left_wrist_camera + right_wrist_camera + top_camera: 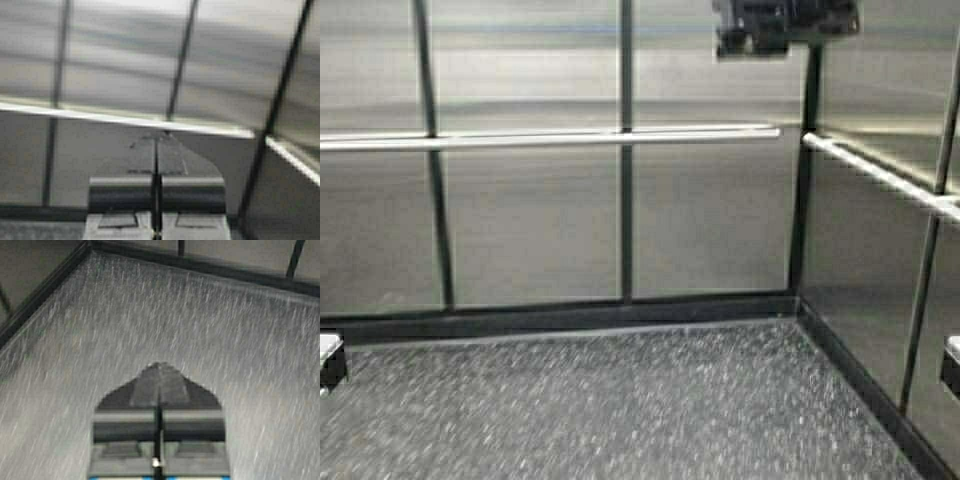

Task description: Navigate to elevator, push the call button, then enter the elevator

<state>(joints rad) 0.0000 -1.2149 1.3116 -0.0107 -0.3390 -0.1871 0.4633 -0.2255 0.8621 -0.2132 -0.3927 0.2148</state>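
walls: brushed steel panels (535,225) with dark seams | rails: pale handrail (550,137) along back wall, another (880,175) on right wall | floor: dark speckled floor (620,410)

No legible text or signs.

Open speckled floor (620,410) ahead, walled by steel panels (530,230) and handrails (550,137).

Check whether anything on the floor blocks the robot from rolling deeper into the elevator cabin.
Nothing visible does. The speckled floor runs bare to the back wall and handrail. Both end effectors, left and right, are shut and touch nothing.
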